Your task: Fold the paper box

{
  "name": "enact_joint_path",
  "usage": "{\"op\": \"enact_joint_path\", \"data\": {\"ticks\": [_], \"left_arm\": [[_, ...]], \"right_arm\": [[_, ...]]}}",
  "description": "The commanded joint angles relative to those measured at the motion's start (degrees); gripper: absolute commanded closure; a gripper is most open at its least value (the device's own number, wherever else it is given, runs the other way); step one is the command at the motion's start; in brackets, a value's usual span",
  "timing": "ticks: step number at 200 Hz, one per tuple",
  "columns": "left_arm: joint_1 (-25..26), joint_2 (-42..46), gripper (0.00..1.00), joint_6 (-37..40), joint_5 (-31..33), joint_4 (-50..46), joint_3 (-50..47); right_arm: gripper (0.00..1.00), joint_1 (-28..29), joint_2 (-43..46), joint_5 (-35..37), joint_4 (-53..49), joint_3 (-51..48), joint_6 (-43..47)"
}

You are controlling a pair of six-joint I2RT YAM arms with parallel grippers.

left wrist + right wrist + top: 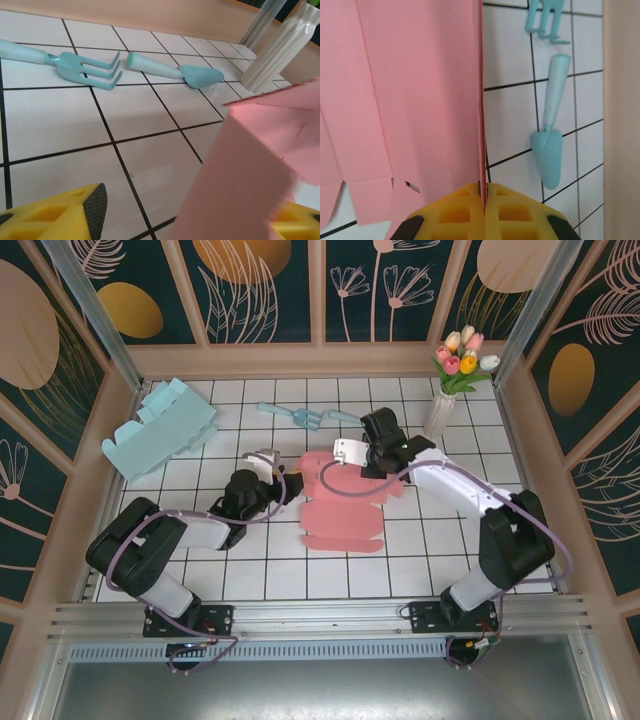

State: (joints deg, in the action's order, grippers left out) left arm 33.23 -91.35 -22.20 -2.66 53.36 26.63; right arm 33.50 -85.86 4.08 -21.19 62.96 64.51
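The pink paper box (340, 508), a matte die-cut sheet with tabbed edges, sits at the centre of the white gridded tabletop (250, 575), one side lifted. The right gripper (483, 192) is pinched tight on its thin upturned edge. The left gripper (195, 220) stands parted, a stiff pink panel rising between its yellow fingers (60, 212). At twelve o'clock lie a smooth teal rake (90, 70) and trowel (200, 75). A fluted white vase (280, 55) stands at two.
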Motion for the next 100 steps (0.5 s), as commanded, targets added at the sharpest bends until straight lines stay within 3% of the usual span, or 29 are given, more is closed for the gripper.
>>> {"op": "enact_joint_path", "data": {"ticks": [1,60,100], "left_arm": [[-0.16,-1.20,0.38,-0.52,2.61,1.15,1.25],[-0.20,2.25,0.37,1.02,7.07,-0.10,-1.20],[-0.22,5.83,0.37,2.33,0.76,3.39,-4.24]], "right_arm": [[1.00,0.60,3.30,-2.93,4.44,-3.94,2.61],[1.00,0.69,6.85,-3.47,13.81,-13.10,12.19],[1.00,3.44,4.57,7.43,22.38,-16.43,13.99]]}}
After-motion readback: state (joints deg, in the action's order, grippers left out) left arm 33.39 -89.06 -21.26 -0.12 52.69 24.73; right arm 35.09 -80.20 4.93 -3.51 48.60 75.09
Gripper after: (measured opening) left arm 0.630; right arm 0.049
